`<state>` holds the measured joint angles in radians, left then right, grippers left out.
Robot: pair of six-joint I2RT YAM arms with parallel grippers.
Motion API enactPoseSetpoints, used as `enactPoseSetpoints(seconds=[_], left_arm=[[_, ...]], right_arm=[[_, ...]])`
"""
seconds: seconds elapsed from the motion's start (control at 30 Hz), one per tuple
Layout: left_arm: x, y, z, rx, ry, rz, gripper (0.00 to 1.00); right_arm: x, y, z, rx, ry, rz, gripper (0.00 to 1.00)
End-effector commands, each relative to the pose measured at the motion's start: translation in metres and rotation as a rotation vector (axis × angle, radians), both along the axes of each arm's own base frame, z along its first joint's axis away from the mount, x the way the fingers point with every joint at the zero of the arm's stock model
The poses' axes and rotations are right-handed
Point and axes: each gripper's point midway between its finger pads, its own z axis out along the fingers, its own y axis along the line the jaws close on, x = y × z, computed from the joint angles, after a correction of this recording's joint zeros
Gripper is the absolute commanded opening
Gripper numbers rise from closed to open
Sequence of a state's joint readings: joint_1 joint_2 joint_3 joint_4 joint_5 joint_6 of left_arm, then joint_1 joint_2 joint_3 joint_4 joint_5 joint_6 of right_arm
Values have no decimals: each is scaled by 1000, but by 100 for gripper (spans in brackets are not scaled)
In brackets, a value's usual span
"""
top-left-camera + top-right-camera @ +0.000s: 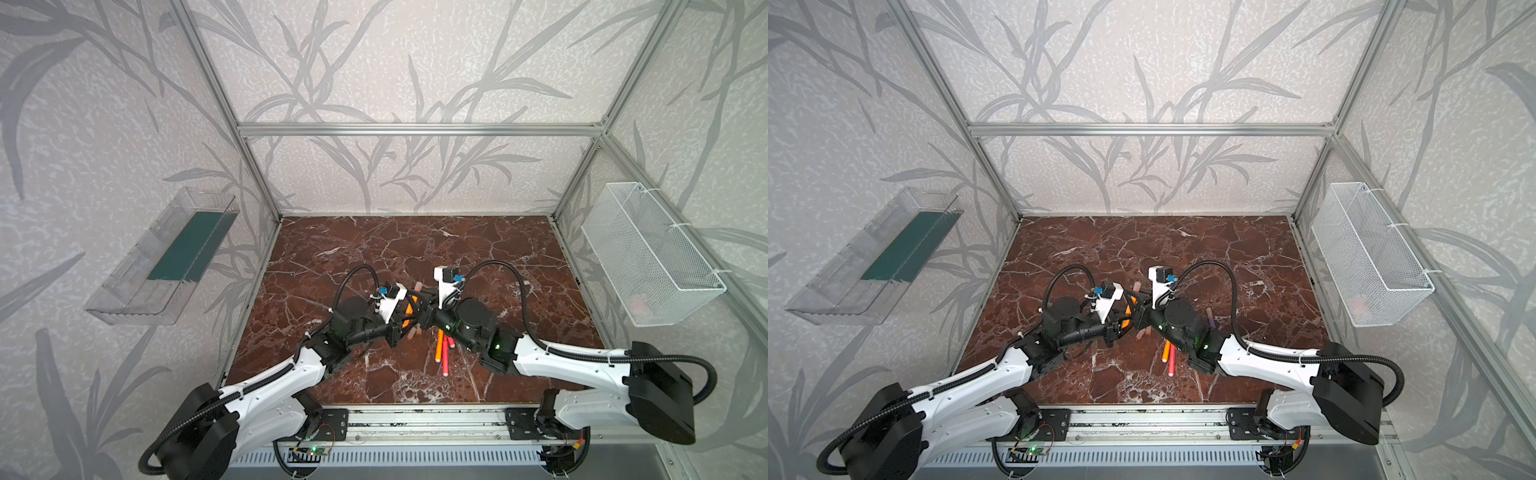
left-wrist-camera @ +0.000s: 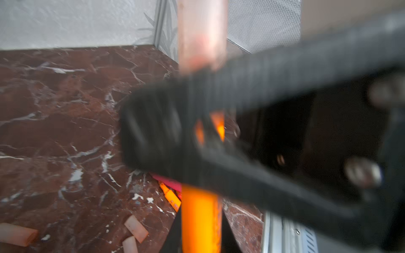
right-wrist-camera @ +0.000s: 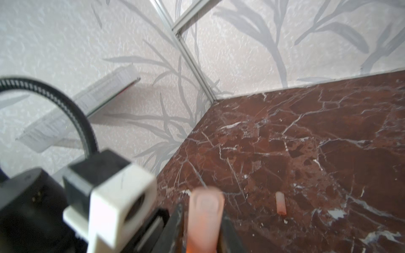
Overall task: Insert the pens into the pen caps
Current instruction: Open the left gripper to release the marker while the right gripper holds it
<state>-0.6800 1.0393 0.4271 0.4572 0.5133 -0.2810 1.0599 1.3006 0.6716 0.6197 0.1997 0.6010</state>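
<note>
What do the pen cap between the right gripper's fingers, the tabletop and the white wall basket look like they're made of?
Pen cap: likely smooth translucent pinkish plastic; orange glows through its base.
Tabletop: red-brown marble look, white veins; stone or printed laminate, can't tell.
Basket: apparently white-coated metal mesh; wall shows through its grid.

leaf-print walls (image 1: 415,62); red-brown marble floor (image 1: 415,241); white mesh basket (image 1: 640,249)

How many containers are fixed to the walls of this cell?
2: a clear plastic tray on the left wall, and a white mesh basket on the right wall. None seems hidden.
</note>
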Motion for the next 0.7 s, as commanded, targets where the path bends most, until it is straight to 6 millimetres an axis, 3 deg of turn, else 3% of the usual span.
enactPoseSetpoints(seconds=[0.0,0.5,0.67], left_arm=[[10,2,22,-48,-70,55,0],[-8,-11,24,-76,-76,-47,0],[-13,-14,21,-74,-66,-77,0]], right_arm=[[-13,9,-14,-48,19,73,30],[-3,22,-22,-35,51,83,30],[4,18,-29,-44,67,61,16]])
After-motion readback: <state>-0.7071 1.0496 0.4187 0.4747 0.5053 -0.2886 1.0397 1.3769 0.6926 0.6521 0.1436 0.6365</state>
